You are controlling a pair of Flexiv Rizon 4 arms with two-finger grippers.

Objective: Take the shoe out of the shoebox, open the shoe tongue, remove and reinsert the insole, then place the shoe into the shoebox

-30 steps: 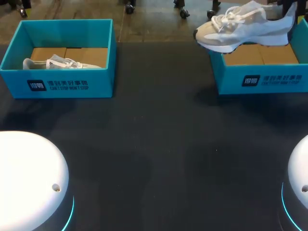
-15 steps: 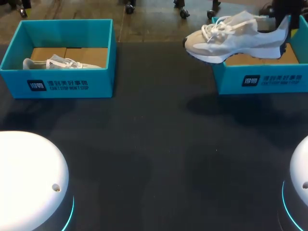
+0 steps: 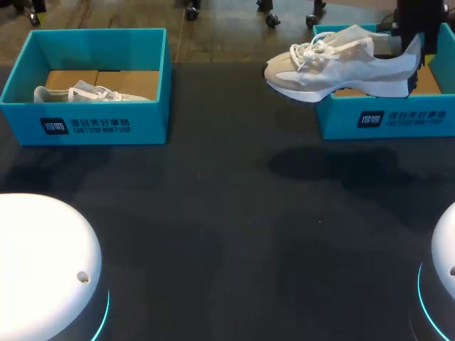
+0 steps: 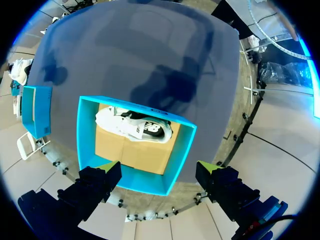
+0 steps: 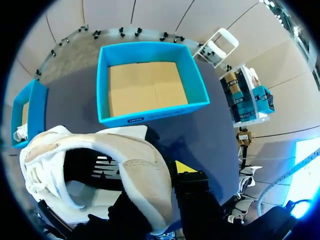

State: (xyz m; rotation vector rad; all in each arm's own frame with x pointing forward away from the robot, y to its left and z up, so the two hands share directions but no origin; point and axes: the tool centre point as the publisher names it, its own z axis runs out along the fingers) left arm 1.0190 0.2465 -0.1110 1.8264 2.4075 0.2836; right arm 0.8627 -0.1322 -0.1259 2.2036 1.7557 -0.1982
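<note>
A white and beige sneaker (image 3: pixel 334 65) hangs in the air, its toe past the left wall of the right blue shoebox (image 3: pixel 387 119). My right gripper (image 3: pixel 414 48) is shut on its heel. In the right wrist view the right gripper (image 5: pixel 161 186) pinches the heel collar of the sneaker (image 5: pixel 100 165), and the empty right shoebox (image 5: pixel 150 112) lies below. My left gripper (image 4: pixel 159 171) is open, high above the left blue shoebox (image 4: pixel 85 135), where a second white sneaker (image 4: pixel 132 125) lies. All but a fingertip of it is out of the head view.
The left shoebox (image 3: pixel 85 126) stands at the back left with its sneaker (image 3: pixel 78 92) inside. Two white robot bases (image 3: pixel 43 270) sit at the front corners. Dark table surface (image 3: pixel 234 227) spreads between the boxes and the bases.
My right gripper has carried the sneaker to the left, from over the right shoebox to past its left wall. The left box and its sneaker have not moved.
</note>
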